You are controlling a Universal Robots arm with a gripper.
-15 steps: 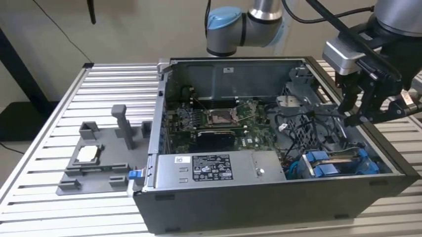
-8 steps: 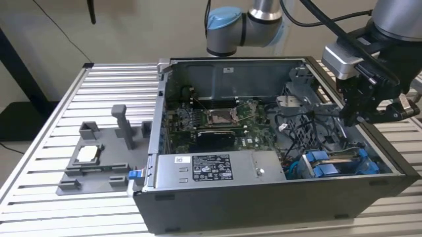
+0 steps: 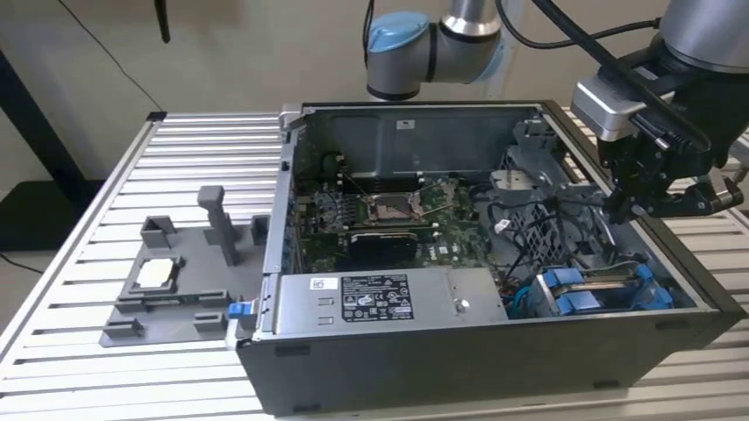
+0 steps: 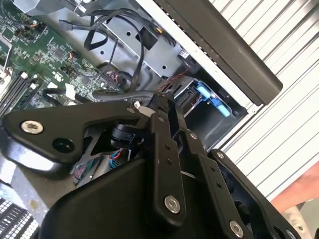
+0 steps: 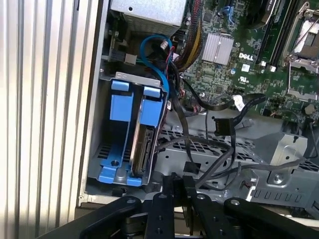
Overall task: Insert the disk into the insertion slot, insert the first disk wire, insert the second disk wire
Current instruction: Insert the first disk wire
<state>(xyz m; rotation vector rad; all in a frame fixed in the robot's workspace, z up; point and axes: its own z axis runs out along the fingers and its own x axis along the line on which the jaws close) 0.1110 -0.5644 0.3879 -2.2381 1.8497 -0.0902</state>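
The disk (image 5: 144,149), a silver drive in a bright blue carrier (image 5: 121,107), sits inside the insertion slot (image 5: 95,130), a dark grey perforated bay at the case's corner. In the exterior view the blue carrier (image 3: 602,288) shows low at the case's right end. My gripper (image 5: 178,178) hovers just off the bay's open end with its fingers together. Two loose black wires lie close by. One ends in a connector (image 5: 188,167) right at my fingertips, the other in a flat plug (image 5: 223,124). My gripper (image 3: 629,213) hangs over the case's right wall, and my gripper (image 4: 145,104) points into the case.
The open computer case (image 3: 492,368) lies on a slatted metal table (image 3: 199,140). Inside are the motherboard with its processor socket (image 3: 387,208), a power supply (image 3: 374,298) and a blue cable (image 5: 149,55). A grey fixture (image 3: 175,303) holding a small silver chip (image 3: 156,274) stands on the exterior view's left.
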